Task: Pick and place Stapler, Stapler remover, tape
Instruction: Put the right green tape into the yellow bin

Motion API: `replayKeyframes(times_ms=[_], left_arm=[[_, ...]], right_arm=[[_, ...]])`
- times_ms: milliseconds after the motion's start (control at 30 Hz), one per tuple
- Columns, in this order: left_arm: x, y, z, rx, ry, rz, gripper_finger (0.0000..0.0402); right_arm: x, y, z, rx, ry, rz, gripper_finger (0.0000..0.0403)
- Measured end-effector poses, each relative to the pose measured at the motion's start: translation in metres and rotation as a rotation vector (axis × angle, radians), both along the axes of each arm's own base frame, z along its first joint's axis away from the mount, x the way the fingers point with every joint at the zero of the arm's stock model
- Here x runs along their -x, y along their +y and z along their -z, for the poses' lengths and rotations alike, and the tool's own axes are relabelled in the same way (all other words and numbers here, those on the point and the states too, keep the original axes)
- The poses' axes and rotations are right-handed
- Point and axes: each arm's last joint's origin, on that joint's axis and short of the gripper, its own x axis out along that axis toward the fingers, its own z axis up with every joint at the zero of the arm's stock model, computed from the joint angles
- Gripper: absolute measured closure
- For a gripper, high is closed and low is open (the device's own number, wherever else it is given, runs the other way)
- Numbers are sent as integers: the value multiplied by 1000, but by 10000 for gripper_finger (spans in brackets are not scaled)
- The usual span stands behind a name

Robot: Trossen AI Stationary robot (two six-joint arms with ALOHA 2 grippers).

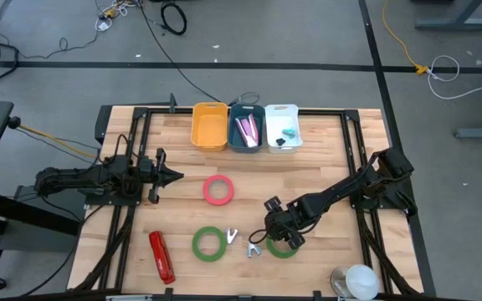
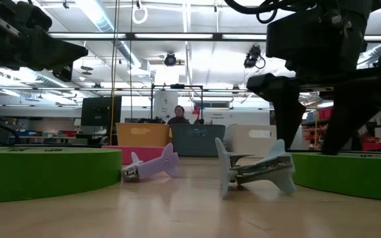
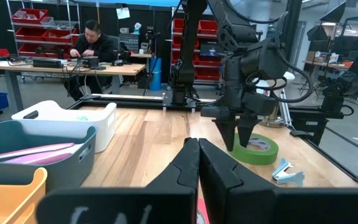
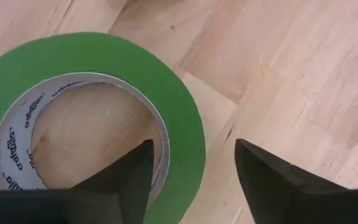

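A green tape roll (image 4: pixel 104 56) lies flat near the table's front. My right gripper (image 4: pixel 191 146) points down over it (image 1: pixel 279 238), open, with one finger inside the ring's hole and the other outside its wall. A second green roll (image 1: pixel 208 243) and a pinkish-red roll (image 1: pixel 218 190) lie flat to its left. Two staple removers (image 1: pixel 232 237) (image 1: pixel 253 249) rest between the green rolls. The red stapler (image 1: pixel 161 257) lies at the front left. My left gripper (image 1: pixel 178 176) hovers shut at the left, pointing level. My right gripper comes at the green roll from above. Its inner finger (image 4: pixel 129 174) stands close to the ring's white core (image 4: pixel 160 143); I cannot tell whether it touches. The outer finger (image 4: pixel 263 177) stands clear of the wall. The roll lies flat on the table.
Three bins stand at the far edge: orange (image 1: pixel 210 126), dark blue-grey (image 1: pixel 247 127) with pink things inside, and white (image 1: pixel 282 127). A white roundish object (image 1: pixel 360 280) sits at the front right corner. Bare wood lies between the bins and the tape rolls.
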Motion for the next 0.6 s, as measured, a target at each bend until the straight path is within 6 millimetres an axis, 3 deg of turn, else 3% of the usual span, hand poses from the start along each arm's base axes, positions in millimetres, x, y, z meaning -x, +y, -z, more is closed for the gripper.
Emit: replayKeyframes(times_ms=[600], left_arm=[[0, 0, 0, 0, 0, 0, 392]], right_arm=[[0, 1, 0, -46, 19, 4, 283]])
